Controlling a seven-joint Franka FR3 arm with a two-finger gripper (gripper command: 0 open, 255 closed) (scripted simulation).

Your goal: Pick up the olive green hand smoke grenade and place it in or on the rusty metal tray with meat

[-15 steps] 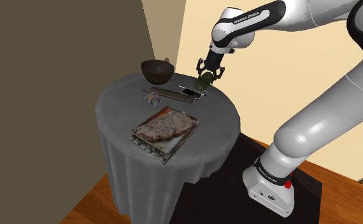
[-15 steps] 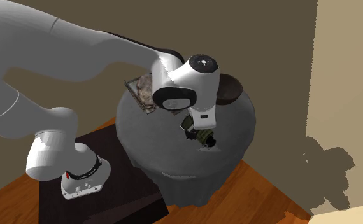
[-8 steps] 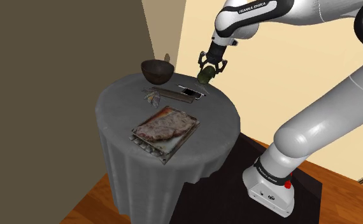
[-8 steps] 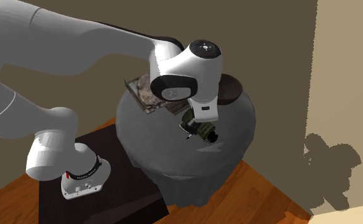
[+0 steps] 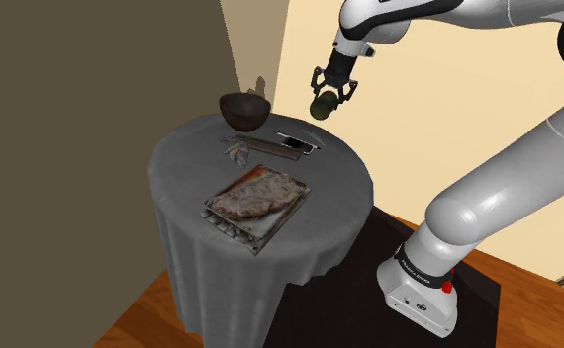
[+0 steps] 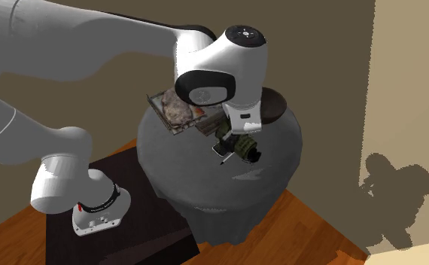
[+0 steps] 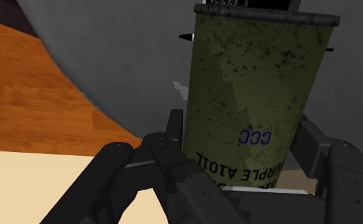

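Grey-draped round table point(image 5: 183, 166), tool point(image 5: 328, 102) pinching olive-green cylindrical grenade point(image 7: 250, 89), mottled, black-speckled, lettered

White robot arm point(image 5: 508, 188) built of smooth, rounded, glossy segments linked by dark joints. At its tip, an all-black pincer point(image 5: 327, 101) with two angular, blocky fingers point(image 7: 113, 173). Just behind the pincer, a bulbous white wrist point(image 6: 228, 64) carries a dark round cap and a dark oval panel. Farthest from the pincer, a white base point(image 5: 421, 297) with a black band and a small red mark
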